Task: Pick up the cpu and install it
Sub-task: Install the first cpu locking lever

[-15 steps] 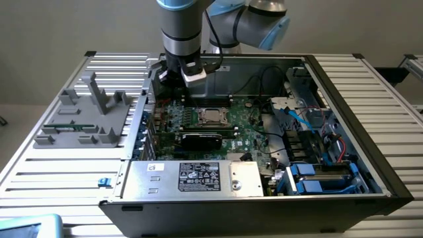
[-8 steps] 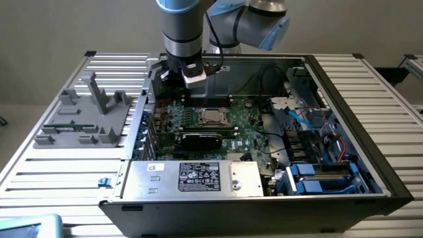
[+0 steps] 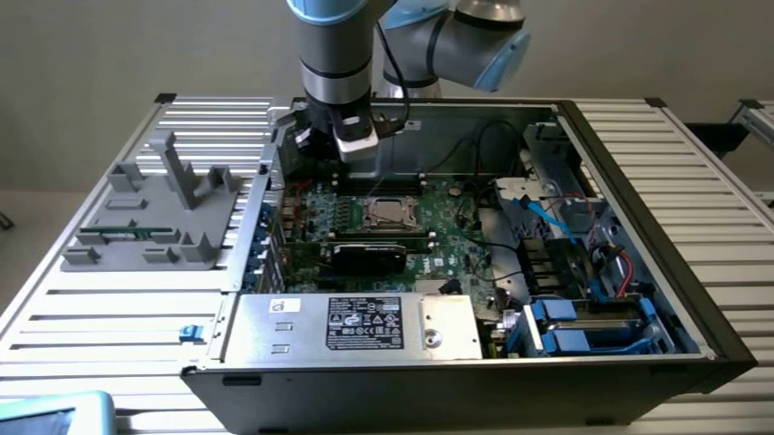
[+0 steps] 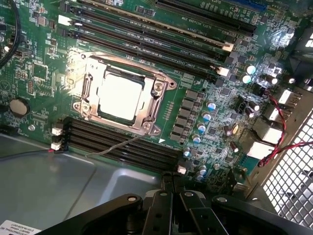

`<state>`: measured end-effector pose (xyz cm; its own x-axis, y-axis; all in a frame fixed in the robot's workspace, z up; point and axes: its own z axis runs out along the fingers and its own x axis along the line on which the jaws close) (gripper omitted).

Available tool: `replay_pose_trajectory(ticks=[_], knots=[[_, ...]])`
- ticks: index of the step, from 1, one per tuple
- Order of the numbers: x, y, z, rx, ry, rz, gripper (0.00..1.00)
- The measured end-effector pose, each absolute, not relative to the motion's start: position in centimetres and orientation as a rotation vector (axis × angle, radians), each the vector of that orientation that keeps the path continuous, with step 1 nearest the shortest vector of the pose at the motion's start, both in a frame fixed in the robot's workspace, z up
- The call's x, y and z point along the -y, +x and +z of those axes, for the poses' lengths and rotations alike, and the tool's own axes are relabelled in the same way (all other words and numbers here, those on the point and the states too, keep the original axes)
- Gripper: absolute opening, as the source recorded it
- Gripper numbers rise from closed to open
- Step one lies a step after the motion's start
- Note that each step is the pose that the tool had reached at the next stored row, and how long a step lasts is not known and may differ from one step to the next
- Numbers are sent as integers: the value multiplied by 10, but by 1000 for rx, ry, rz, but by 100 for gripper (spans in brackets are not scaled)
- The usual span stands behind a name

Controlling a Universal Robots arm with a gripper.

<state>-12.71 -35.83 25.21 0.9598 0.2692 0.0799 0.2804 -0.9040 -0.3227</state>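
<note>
The cpu (image 4: 120,94) lies flat in the socket frame (image 4: 157,89) mid-motherboard (image 4: 172,111), metal top up. It is square, with no long axis, its edges parallel to the memory slots (image 4: 122,147). The pincer (image 4: 173,193), pressed together and empty, hangs near the board's edge. The power-supply label (image 3: 362,322) is unreadable.

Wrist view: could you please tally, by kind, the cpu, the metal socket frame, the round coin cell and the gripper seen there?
cpu, lying inside the frame: 1
metal socket frame: 1
round coin cell: 1
gripper: 1
Total: 4
</note>
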Motion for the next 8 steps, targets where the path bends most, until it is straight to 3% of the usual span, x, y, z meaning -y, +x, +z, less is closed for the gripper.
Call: replay_pose_trajectory(ticks=[8], knots=[[358,-118,251,391,-2776,-49,12]])
